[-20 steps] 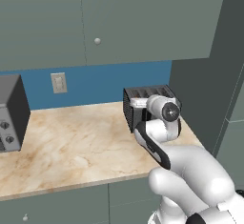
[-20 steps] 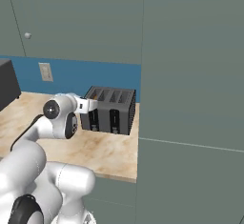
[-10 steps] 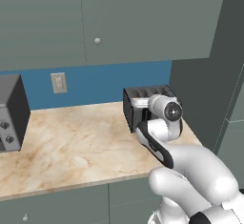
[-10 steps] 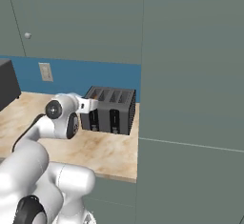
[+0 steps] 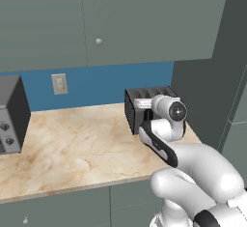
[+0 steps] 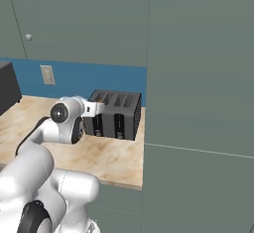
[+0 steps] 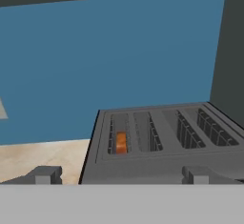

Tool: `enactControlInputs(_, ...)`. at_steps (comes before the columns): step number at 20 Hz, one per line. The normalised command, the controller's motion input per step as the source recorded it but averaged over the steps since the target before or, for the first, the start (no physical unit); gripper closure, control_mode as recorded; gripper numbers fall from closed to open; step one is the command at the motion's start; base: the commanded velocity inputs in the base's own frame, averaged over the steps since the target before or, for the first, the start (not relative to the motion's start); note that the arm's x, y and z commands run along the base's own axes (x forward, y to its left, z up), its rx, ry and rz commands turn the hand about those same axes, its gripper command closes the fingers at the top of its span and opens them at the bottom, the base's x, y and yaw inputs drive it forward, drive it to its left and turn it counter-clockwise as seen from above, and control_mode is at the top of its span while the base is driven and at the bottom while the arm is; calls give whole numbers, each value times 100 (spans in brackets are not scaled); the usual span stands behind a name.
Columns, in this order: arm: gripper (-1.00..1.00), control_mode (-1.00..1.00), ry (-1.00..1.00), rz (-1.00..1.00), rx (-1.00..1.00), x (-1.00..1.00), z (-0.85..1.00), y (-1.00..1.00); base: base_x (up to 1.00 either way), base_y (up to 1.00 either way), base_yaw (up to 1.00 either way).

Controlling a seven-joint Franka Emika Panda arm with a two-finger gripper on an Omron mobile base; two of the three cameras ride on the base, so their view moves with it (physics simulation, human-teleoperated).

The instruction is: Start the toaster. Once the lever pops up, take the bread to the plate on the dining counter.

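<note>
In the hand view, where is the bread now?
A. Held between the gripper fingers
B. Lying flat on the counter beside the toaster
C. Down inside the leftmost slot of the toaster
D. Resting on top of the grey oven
C. An orange-brown piece of bread sits low in the leftmost slot of the toaster, while the gripper stands open and empty in front of it.

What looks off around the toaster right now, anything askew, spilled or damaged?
Nothing stands out. The toaster sits upright and square on the counter by the blue wall. The bread sits low in the leftmost slot of the hand view. The gripper is open at the toaster's front. No spills or damage.
</note>
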Motion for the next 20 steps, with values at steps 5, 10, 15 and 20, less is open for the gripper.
enactControlInputs(5, -100, -100, 3, 0, 0, 17, 0, 0, 0, 0, 0)
enactControlInputs(10, -100, -100, 2, 0, 0, 24, 0, 0, 0, 0, 0)
enactControlInputs(15, -100, -100, 0, 0, 0, 12, -2, 0, 0, 0, 0)
enactControlInputs(20, -100, -100, 6, 0, 0, 12, -7, 0, 0, 0, 0)
